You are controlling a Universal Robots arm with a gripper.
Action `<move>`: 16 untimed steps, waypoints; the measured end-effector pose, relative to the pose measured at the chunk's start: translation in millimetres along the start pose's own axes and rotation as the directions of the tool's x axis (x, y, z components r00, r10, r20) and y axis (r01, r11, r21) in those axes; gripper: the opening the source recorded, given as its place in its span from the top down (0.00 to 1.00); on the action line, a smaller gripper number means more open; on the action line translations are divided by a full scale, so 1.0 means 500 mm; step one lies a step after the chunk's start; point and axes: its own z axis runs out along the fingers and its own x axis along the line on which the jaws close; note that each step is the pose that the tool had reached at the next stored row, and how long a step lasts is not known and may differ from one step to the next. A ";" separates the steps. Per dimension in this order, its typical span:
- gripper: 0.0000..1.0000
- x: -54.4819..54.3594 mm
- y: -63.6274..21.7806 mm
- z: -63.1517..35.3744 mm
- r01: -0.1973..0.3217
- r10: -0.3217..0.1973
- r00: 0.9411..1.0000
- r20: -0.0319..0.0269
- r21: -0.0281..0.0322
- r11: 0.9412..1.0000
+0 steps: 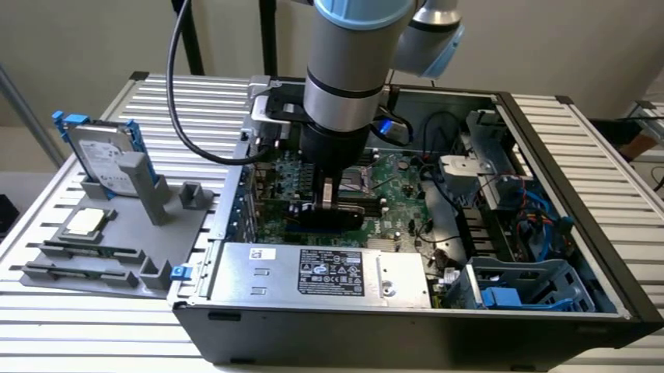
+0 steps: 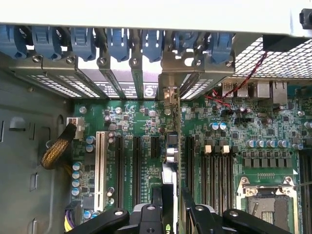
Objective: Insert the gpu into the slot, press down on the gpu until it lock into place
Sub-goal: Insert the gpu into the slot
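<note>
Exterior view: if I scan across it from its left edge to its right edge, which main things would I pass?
Silver hard drive with blue rails, standing outside the box → black gpu under the arm, inside the open computer case → blue plastic drive cage in the case's corner.

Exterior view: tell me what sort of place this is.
Probably a robotics lab bench for computer assembly. An open computer case lies on a slatted metal table. A robot arm reaches into it with the gpu over the motherboard. A grey fixture beside it holds a hard drive.
</note>
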 end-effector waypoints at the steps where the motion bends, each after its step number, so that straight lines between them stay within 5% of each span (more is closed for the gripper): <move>1: 0.74 0.000 0.000 0.000 0.000 0.000 1.000 0.000 0.000 1.000; 16: 0.74 0.001 0.001 0.005 0.004 -0.004 1.000 -0.001 -0.001 1.000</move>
